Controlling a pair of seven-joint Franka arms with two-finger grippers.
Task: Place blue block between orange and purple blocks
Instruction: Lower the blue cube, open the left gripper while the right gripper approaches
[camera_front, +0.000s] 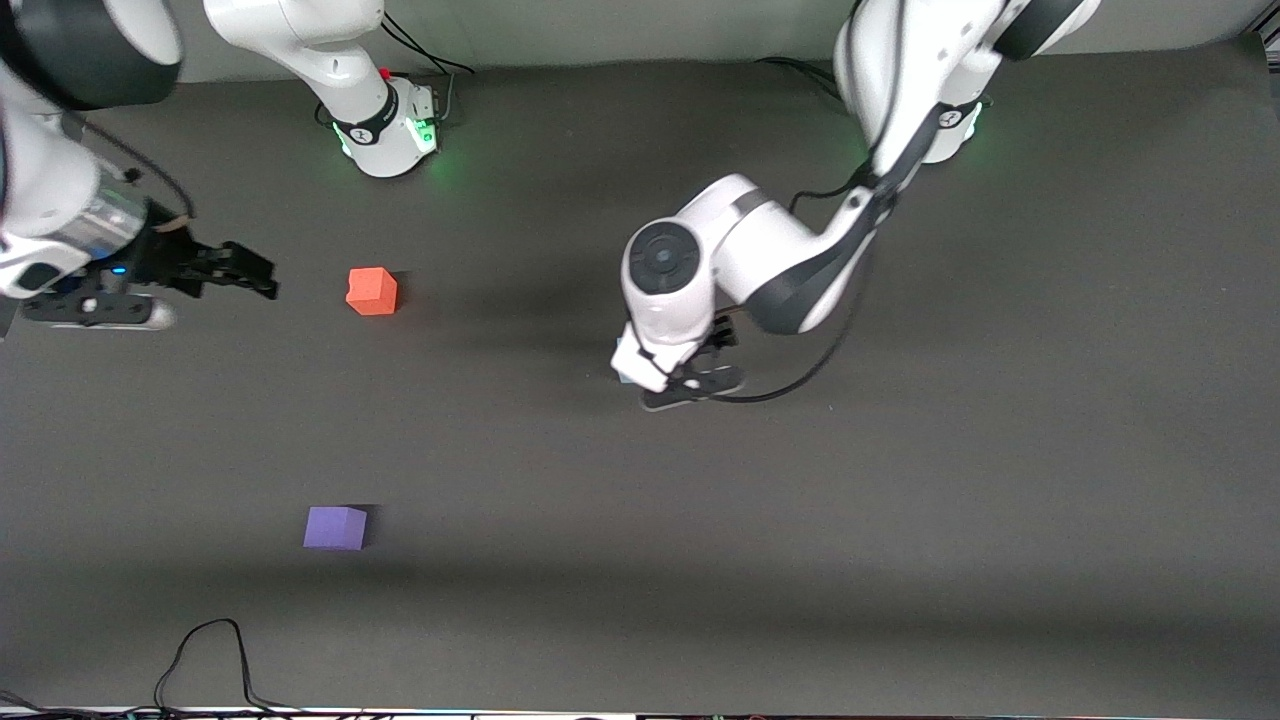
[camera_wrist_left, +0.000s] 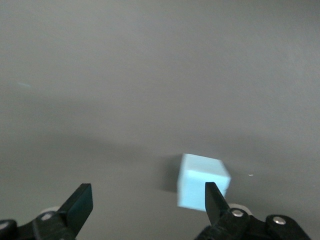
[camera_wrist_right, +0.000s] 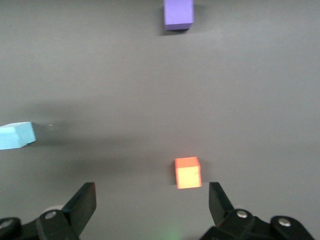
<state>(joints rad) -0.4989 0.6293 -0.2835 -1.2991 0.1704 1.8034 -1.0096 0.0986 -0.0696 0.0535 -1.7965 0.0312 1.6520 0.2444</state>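
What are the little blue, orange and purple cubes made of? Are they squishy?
The small light-blue cube, the orange cube and the purple cube all look matte, with no shine or glare and plain flat faces. That suits foam or painted wood; the pictures cannot settle which, or whether they are squishy.

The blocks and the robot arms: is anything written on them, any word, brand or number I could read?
No readable text anywhere.
Orange block, purple block, blue block: plain faces, no markings.
Arm bases: a small dark emblem on the right arm's base and the left arm's base, too small to read.
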